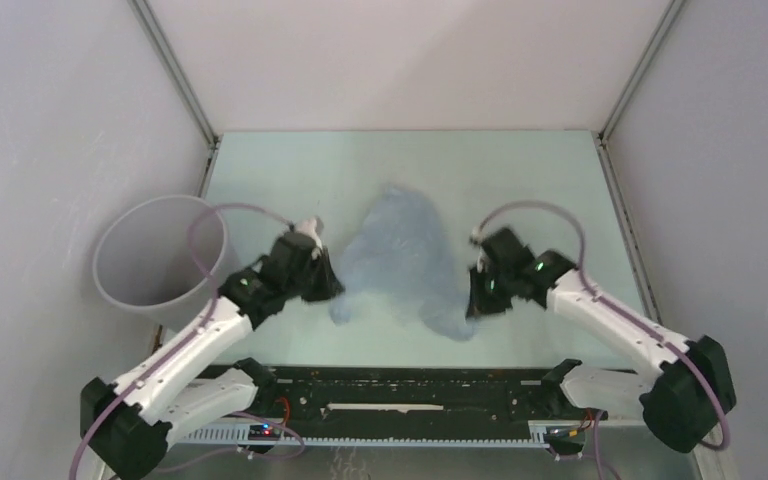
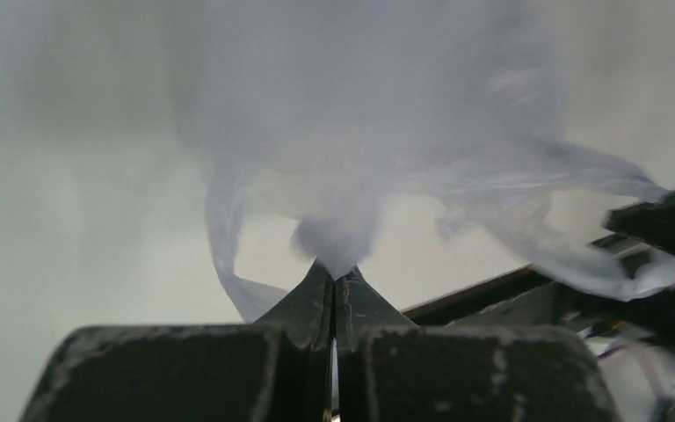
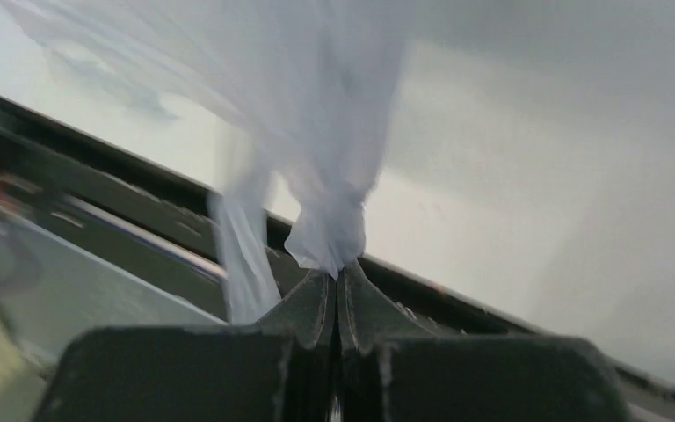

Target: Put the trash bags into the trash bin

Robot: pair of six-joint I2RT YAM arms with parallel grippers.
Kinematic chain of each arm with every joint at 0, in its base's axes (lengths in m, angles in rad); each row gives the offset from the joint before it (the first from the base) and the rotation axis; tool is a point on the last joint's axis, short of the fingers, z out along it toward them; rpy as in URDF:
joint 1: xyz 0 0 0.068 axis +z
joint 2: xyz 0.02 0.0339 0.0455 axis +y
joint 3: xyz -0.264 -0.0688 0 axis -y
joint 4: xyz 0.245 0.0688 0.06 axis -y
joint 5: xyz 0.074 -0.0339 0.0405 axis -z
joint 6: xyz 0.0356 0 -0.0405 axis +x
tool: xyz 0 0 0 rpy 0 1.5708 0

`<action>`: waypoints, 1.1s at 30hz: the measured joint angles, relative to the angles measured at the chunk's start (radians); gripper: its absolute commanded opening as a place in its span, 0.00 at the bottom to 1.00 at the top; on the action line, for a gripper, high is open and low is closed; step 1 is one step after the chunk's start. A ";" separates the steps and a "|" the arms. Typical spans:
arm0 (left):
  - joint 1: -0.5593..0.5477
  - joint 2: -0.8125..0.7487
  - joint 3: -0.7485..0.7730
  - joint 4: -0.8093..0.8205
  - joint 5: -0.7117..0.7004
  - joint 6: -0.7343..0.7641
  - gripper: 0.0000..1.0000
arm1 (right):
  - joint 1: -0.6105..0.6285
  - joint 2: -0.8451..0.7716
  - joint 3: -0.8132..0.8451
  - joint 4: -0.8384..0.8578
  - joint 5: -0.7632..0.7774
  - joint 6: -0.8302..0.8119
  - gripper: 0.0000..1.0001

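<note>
The pale-blue translucent trash bag (image 1: 400, 262) hangs stretched between my two grippers over the middle of the table. My left gripper (image 1: 328, 285) is shut on the bag's left edge; in the left wrist view the film (image 2: 343, 176) bunches out of the closed fingertips (image 2: 316, 294). My right gripper (image 1: 474, 292) is shut on the bag's right edge, and its view shows a twisted wad of film (image 3: 330, 229) pinched at the tips. The round grey trash bin (image 1: 160, 252) stands at the left, just left of the left arm, mouth open.
White walls enclose the table (image 1: 520, 180) on the left, back and right. The black rail (image 1: 410, 390) with the arm bases runs along the near edge. A loose flap of film (image 3: 246, 264) dangles beside the right gripper.
</note>
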State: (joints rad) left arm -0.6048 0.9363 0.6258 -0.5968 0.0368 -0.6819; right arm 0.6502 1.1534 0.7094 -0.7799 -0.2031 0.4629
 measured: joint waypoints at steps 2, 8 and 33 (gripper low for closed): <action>0.021 0.000 0.183 -0.020 -0.026 0.031 0.00 | -0.071 -0.005 0.198 -0.027 -0.005 -0.019 0.00; 0.085 0.332 1.094 -0.013 -0.032 0.149 0.00 | -0.247 0.317 1.220 -0.154 -0.008 -0.101 0.00; 0.093 0.117 0.520 -0.013 -0.002 0.133 0.00 | -0.226 0.100 0.604 -0.050 -0.058 -0.011 0.00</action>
State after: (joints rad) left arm -0.5114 1.0538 1.1454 -0.6102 0.0349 -0.5488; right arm 0.4244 1.2530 1.3136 -0.8299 -0.2611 0.4519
